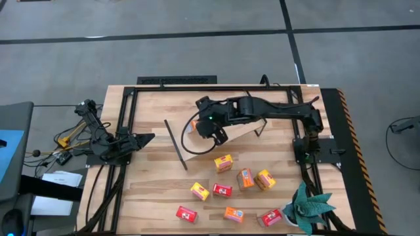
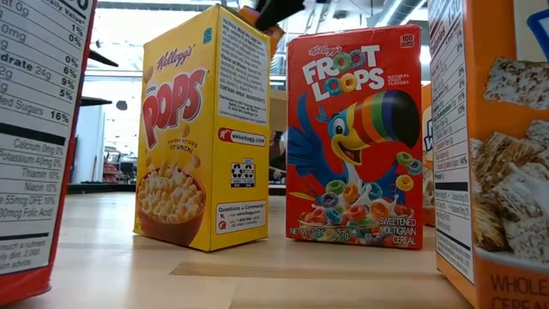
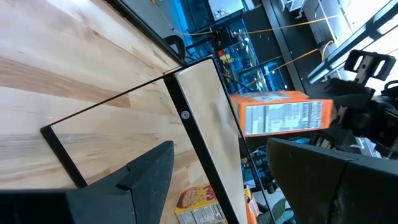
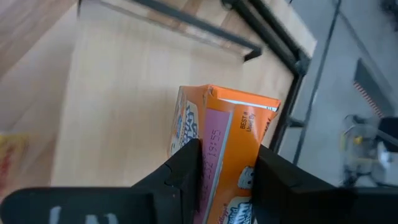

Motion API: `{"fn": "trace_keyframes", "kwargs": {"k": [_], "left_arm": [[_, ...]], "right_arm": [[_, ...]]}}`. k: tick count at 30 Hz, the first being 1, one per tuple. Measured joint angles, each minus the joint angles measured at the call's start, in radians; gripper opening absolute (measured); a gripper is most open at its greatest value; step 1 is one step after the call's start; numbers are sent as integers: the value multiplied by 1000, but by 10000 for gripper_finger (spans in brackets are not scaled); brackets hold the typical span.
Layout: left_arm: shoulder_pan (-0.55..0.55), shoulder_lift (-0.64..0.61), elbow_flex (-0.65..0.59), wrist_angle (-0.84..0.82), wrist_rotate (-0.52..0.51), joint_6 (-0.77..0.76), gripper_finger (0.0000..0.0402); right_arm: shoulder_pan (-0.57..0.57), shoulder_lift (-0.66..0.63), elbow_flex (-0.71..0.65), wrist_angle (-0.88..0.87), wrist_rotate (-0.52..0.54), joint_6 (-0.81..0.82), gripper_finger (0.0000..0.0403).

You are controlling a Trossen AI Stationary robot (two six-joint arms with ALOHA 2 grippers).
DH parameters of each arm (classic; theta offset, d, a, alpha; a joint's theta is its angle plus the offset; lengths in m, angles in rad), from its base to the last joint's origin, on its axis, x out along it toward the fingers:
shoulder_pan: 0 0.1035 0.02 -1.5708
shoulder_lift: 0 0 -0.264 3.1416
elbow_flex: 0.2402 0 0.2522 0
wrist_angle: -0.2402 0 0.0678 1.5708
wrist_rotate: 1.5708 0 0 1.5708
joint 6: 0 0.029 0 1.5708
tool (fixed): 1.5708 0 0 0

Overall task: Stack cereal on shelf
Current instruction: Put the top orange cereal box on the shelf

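My right gripper (image 4: 227, 180) is shut on an orange cereal box (image 4: 224, 146) above the left part of the light-wood shelf (image 1: 200, 145); the left wrist view shows the box (image 3: 283, 114) in the air beside the shelf's black rod frame (image 3: 186, 118). Several other cereal boxes, yellow (image 1: 199, 191), red (image 1: 186, 214) and orange (image 1: 245, 177), stand or lie on the table between the shelf and the near edge. My left gripper (image 3: 230, 186) waits open at the table's left side (image 1: 141, 139), holding nothing. My right gripper pinches the orange box between its two fingers (image 4: 183, 171), one on each of two opposite sides, next to the end face with the printed date (image 4: 214, 155). The fingers slant down from the table's right side. The box is lifted clear above the shelf board.
Black rails (image 1: 125, 118) frame the tabletop. A green plant (image 1: 305, 206) stands at the near right corner. In the low view a yellow box (image 2: 202, 129) and a red one (image 2: 356, 137) stand upright, with more boxes (image 2: 497, 146) close beside the camera.
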Motion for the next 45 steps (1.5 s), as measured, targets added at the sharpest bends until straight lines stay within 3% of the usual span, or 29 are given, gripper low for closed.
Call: {"fn": "trace_keyframes", "kwargs": {"k": [18,30,37,41,45], "left_arm": [[0,0,0,-17,0,-6,249],[0,0,0,-32,-3,-9,249],[0,0,0,-39,-3,-19,249],[0,0,0,-39,-3,-19,249],[0,0,0,-44,-5,-12,249]], "right_arm": [[-54,18,1,20,-50,3,225],[-59,11,10,36,-28,-1,235],[-65,-21,118,-20,-22,34,235],[-56,-66,165,-99,-54,181,204],[-54,-75,164,-200,-174,287,107]]}}
